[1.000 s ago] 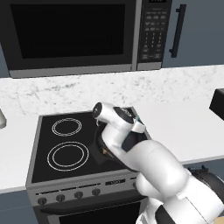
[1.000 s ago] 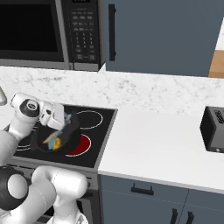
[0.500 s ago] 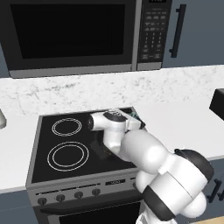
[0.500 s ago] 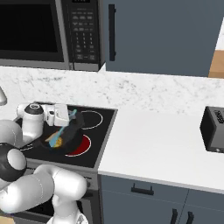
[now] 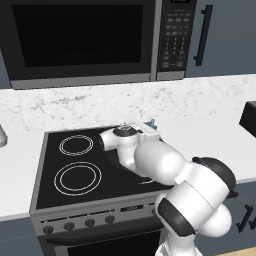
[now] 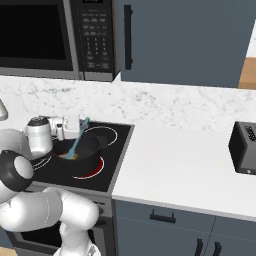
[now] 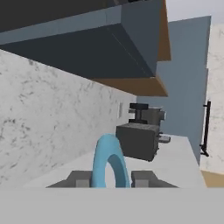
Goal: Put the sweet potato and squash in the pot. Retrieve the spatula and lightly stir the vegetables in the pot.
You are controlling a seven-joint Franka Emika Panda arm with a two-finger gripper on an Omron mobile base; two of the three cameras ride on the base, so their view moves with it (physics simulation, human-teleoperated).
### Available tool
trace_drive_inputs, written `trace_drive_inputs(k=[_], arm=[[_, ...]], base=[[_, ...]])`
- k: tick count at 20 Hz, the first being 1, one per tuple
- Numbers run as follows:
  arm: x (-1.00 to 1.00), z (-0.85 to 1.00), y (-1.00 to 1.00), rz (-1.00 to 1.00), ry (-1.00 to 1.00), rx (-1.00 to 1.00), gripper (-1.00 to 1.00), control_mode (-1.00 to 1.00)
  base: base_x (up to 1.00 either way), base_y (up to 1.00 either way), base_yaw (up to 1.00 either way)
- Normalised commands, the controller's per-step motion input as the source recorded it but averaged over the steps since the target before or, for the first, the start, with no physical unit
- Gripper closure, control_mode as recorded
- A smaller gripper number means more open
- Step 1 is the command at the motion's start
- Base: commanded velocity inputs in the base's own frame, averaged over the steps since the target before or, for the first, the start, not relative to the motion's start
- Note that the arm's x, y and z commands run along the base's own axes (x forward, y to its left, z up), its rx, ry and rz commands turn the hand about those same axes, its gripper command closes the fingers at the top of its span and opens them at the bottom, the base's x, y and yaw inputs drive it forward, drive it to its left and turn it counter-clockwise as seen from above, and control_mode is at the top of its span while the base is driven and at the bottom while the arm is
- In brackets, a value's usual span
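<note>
The round black pot (image 6: 82, 150) sits on the front right burner of the black glass cooktop (image 6: 111, 165), with small orange-yellow vegetable lumps (image 6: 70, 156) inside. The slim light-blue spatula (image 6: 78, 140) slants down into the pot from the gripper (image 6: 80, 126) above its rim. A dark boxy toaster (image 6: 244, 147) stands well right on the white surface (image 6: 185, 172); a black microwave (image 5: 95, 40) hangs above the cooktop.

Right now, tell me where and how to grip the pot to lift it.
Grip the pot by the flat handle on its right side, coming from the right over the stove: the spatula and gripper crowd its left.
</note>
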Motion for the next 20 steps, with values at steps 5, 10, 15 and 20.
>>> trace_drive_inputs(k=[5, 10, 15, 20], arm=[[0.0, 0.16, -0.17, 0.0, -0.14, -0.16, 1.0, -1.0], [0.0, 0.21, 0.0, 0.0, -0.24, -0.1, 1.0, -1.0], [0.0, -0.17, 0.02, 0.0, -0.33, -0.12, 1.0, -1.0], [-0.01, -0.64, 0.18, 0.0, -0.17, -0.15, 1.0, -1.0]], base=[[0.0, 0.0, 0.0], [0.0, 0.0, 0.0], [0.0, 0.0, 0.0], [0.0, 0.0, 0.0]])
